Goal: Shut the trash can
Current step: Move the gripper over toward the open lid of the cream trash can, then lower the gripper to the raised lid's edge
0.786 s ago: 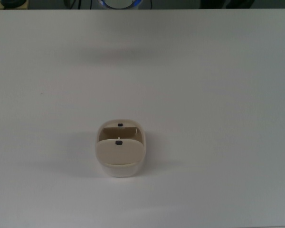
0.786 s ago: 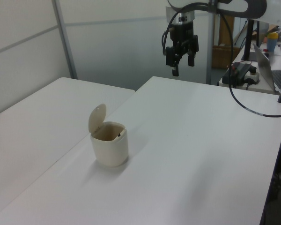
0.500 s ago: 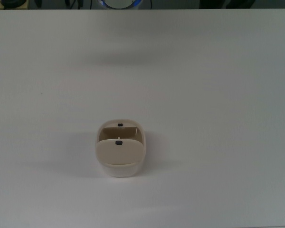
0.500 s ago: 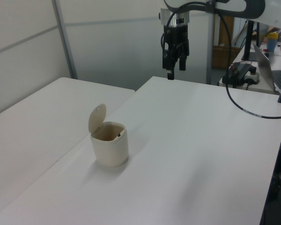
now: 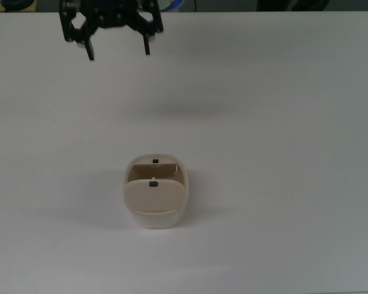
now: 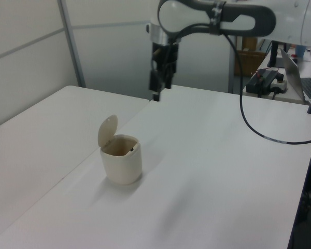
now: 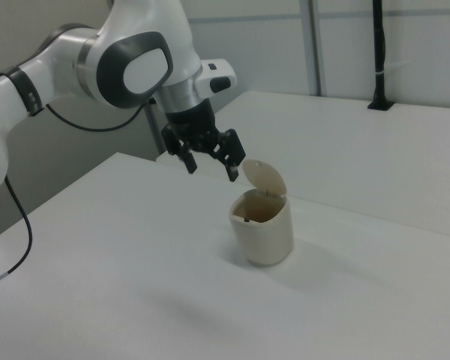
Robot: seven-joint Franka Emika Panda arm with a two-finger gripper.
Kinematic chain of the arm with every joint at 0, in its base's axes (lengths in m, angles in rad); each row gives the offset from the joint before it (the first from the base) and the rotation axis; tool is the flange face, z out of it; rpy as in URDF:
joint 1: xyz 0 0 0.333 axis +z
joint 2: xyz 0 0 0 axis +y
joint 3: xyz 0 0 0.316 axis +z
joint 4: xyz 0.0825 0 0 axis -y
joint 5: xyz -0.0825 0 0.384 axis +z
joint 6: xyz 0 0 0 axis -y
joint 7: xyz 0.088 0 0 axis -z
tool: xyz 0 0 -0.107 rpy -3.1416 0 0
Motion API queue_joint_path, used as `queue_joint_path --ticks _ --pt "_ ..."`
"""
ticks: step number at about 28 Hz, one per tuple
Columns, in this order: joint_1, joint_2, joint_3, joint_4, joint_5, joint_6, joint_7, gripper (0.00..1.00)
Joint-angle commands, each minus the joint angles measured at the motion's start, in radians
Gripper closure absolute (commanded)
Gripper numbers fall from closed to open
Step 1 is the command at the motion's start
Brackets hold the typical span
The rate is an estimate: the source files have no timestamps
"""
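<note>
Hovering our empty gripper (image 5: 117,48) with fingers spread wide, we see the trash can (image 5: 155,199) well apart, lid (image 6: 107,130) raised.

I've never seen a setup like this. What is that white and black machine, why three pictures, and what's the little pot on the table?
The machine is a robot arm ending in a black two-finger gripper, its fingers spread apart and holding nothing. The three pictures show one moment from three cameras: one looking straight down, two from opposite sides. On the white table stands a small cream trash can with its hinged lid tipped up, so it is open. The gripper hangs in the air away from the can, touching nothing.
</note>
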Motion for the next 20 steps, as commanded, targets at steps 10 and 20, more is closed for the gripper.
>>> queue_joint_path --ticks 10,20 --pt "0.004 0.12 0.031 -0.009 -0.005 0.463 0.252 0.0" --pt "0.036 0.235 0.031 -0.005 -0.113 0.695 0.411 0.0"
